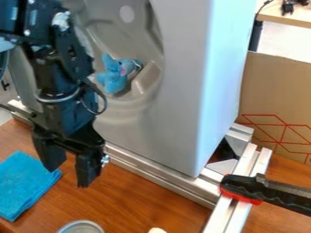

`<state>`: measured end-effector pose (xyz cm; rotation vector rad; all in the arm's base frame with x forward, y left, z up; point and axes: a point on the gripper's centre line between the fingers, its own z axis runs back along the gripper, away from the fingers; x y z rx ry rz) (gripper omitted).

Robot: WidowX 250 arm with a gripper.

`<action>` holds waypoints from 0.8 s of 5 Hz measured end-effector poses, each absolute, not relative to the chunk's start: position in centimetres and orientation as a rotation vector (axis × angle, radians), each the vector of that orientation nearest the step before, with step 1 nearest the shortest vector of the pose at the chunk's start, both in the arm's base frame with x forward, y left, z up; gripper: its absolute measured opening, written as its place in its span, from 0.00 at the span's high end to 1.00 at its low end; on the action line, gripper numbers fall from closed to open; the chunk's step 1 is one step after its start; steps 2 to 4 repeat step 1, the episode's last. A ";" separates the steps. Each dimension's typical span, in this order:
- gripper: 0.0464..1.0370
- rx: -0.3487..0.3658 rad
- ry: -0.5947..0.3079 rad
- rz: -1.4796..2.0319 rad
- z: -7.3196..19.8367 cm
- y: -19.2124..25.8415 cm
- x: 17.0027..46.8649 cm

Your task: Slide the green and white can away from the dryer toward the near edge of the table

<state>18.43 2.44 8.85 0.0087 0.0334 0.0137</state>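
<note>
Can: at the bottom edge, a round metal rim [81, 222] on the brown wooden table [142, 202], with a small pale thing [157, 230] to its right, cut by the edge
Cloth: the blue cloth [23, 184] lies folded on the table at the lower left, just beside the gripper
Tool: black with a red edge, the tool [267, 191] lies across the metal rails [246, 170] at the lower right
Gripper: black, it hangs pointing down over the table, between the cloth and the long rail [161, 174]; the cloth is the thing nearest to the gripper [70, 176]
Fingers: they stand apart, in a released state, with a gap between them
Panel: behind the long rail stands a tall grey panel [182, 100], with a moulded hollow in its left part
Toy: a blue soft toy [113, 78] with a pink spot rests in this hollow
Cardboard: at the right, behind the panel, a brown sheet [276, 91] with red lines
Back table: pale [276, 17], at the upper right, with black things [289, 6] on it
</note>
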 end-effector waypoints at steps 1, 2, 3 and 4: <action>0.04 0.087 0.092 0.013 8.2 1.9 18.0; 0.04 0.087 0.092 0.013 8.2 1.9 18.0; 0.04 0.087 0.092 0.013 8.2 1.9 18.0; 0.04 0.087 0.092 0.013 8.2 1.9 18.0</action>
